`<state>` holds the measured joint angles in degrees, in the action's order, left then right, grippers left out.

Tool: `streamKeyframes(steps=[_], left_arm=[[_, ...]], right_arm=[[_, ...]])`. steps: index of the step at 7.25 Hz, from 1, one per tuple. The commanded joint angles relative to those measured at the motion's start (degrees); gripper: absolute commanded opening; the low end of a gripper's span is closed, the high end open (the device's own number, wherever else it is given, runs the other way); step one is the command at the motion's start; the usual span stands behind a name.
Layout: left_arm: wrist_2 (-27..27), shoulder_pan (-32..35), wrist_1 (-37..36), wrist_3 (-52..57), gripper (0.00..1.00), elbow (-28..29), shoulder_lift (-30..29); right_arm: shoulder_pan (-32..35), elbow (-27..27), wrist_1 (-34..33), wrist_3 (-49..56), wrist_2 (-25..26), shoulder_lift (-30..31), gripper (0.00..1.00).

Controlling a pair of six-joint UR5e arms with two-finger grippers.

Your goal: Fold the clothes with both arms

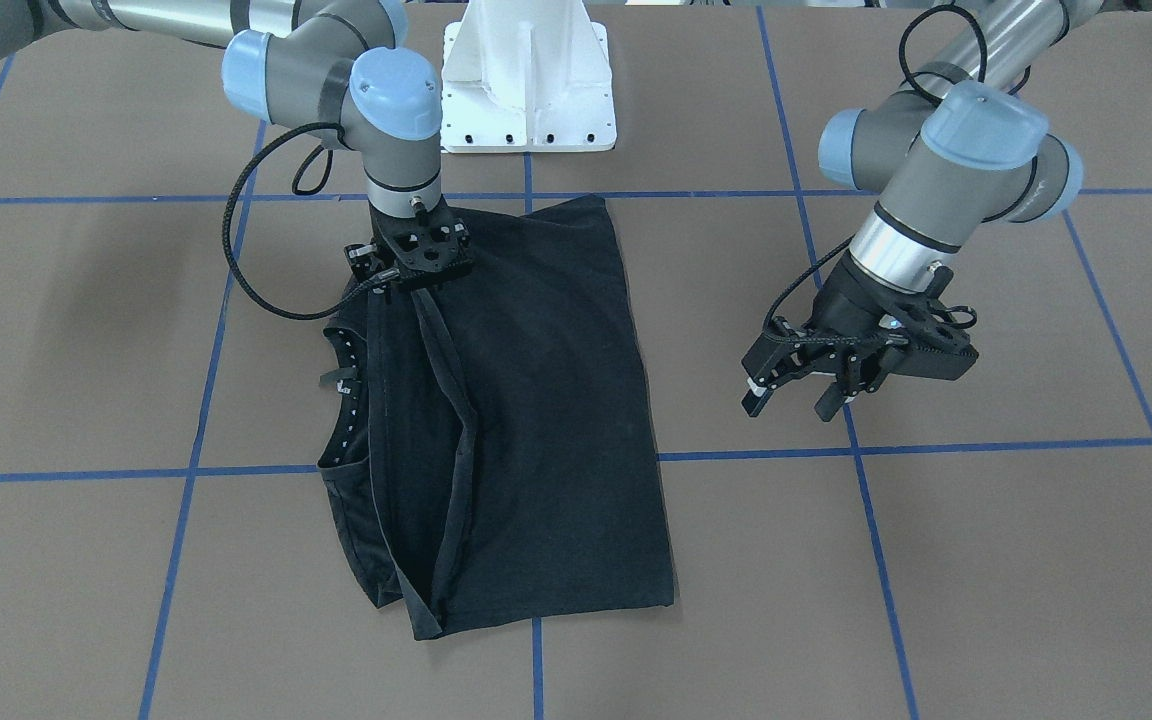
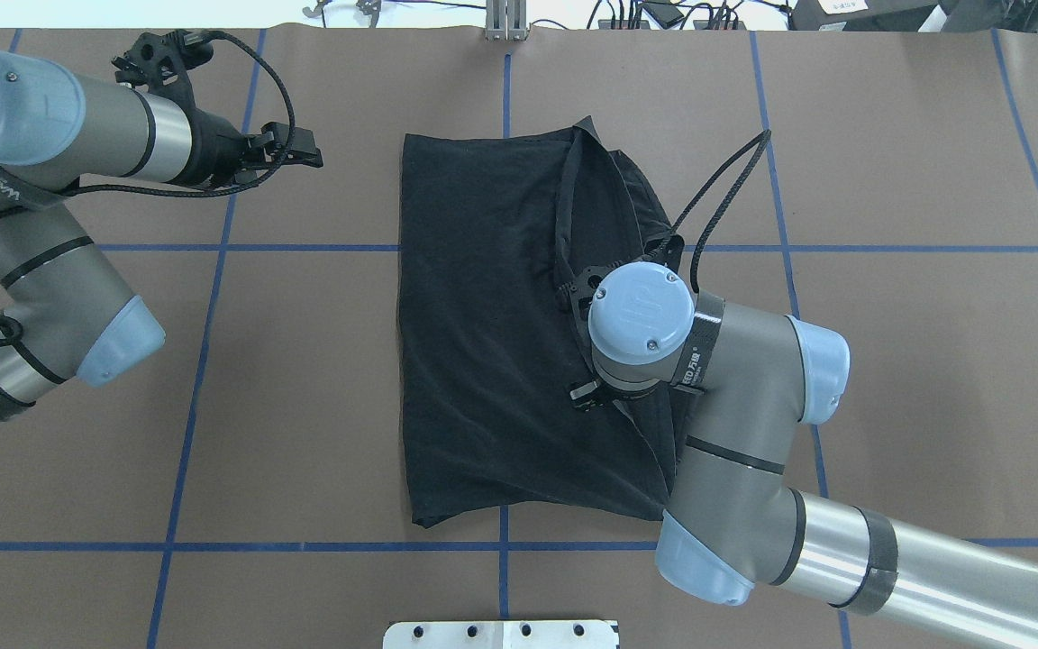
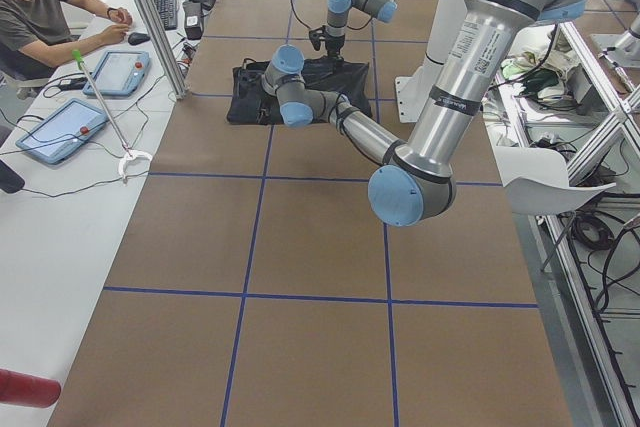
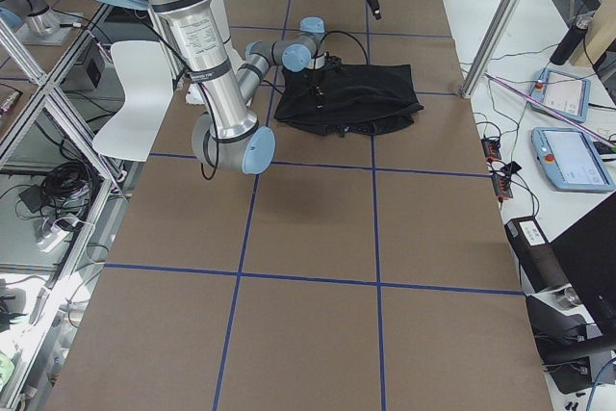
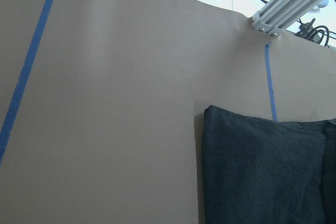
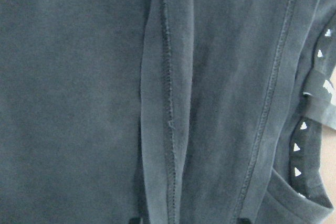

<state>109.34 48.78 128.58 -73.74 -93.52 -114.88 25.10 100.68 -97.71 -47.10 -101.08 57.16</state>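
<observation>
Though black two-finger left gripper point(image 1: 791, 400) hangs spread, empty, apart, we judge right gripper point(image 1: 406, 285) nearer: jaws parted astride hem point(image 6: 167, 103) of black cotton T-shirt point(image 1: 546, 400).

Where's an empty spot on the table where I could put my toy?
The brown paper-covered table is bare between the black cotton T-shirt and the silver-grey left arm, and across the far right corner beyond the right arm. It is crowded mid-table, where the right arm's black tool sits over the shirt.
</observation>
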Motion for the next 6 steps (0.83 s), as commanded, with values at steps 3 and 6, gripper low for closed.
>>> streamKeyframes(steps=[3, 6], left_arm=[[0.00, 0.00, 0.09, 0.00, 1.00, 0.27, 0.01], [0.00, 0.00, 0.09, 0.00, 1.00, 0.36, 0.01]], right_arm=[[-0.14, -1.81, -1.61, 7.90, 1.32, -1.44, 0.46], [-1.11, -1.89, -1.70, 7.90, 2.55, -1.44, 0.19]])
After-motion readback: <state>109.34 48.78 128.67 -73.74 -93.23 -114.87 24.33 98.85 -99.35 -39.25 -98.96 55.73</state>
